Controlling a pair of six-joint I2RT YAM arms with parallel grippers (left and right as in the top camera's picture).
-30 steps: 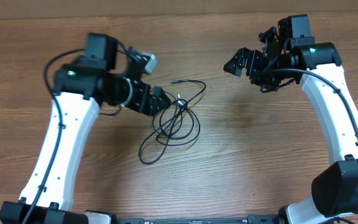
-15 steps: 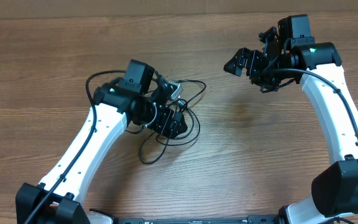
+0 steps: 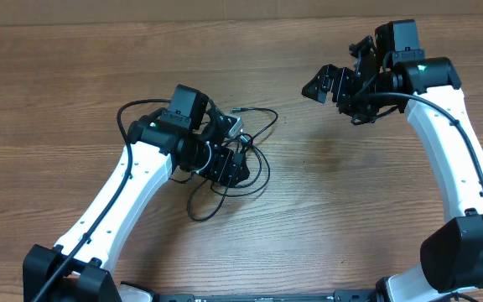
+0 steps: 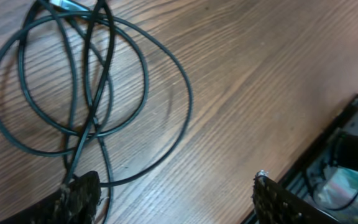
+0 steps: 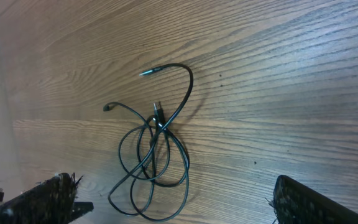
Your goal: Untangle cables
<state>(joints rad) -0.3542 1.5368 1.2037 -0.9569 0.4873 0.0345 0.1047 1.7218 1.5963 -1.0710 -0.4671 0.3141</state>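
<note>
Cables (image 4: 92, 127) lie looped and crossed mid-surface (image 3: 350, 210); nothing is separated yet. Your left tool (image 4: 171, 180) hangs released just over the tangle, holding nothing. Your right tool (image 5: 173, 183) is released, well apart. All untangling remains.

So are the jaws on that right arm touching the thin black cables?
Apart. The overhead view shows the right arm's jaws open, well off to one side of the cables, with a stretch of bare table between them.
</note>
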